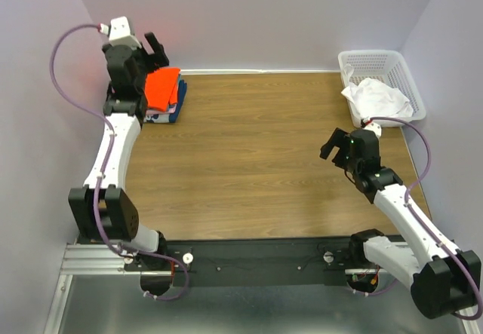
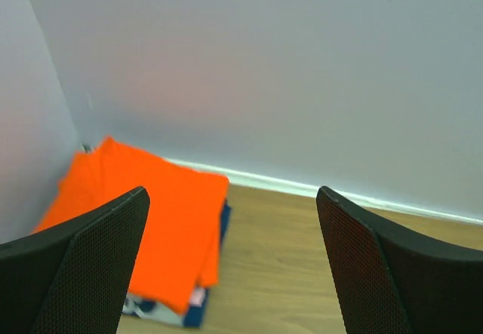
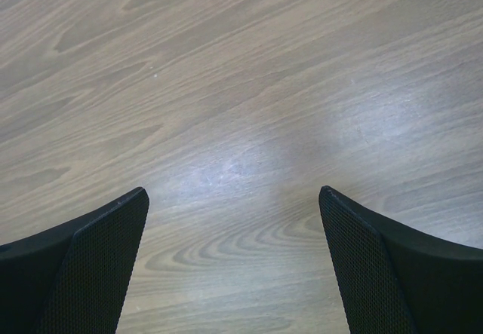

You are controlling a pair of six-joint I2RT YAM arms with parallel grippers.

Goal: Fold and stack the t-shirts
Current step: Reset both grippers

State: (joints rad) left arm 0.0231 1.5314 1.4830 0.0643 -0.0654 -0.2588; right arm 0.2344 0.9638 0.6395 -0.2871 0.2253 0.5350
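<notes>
Left tool [image 2: 232, 197] gapes over flat, neatly folded orange-red t-shirt [image 2: 162, 213].

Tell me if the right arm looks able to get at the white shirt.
Probably yes: the white shirt drapes over the basket rim close by the right gripper, jaws open and empty, nothing between.

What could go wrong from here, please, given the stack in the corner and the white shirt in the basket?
1. The open left gripper hangs close by the orange t-shirt topping the stack; a careless move could drag it and skew the pile.
2. The white t-shirt lies crumpled, spilling over the basket rim; the open right gripper might catch the lattice or tug the basket along when grabbing it.
</notes>
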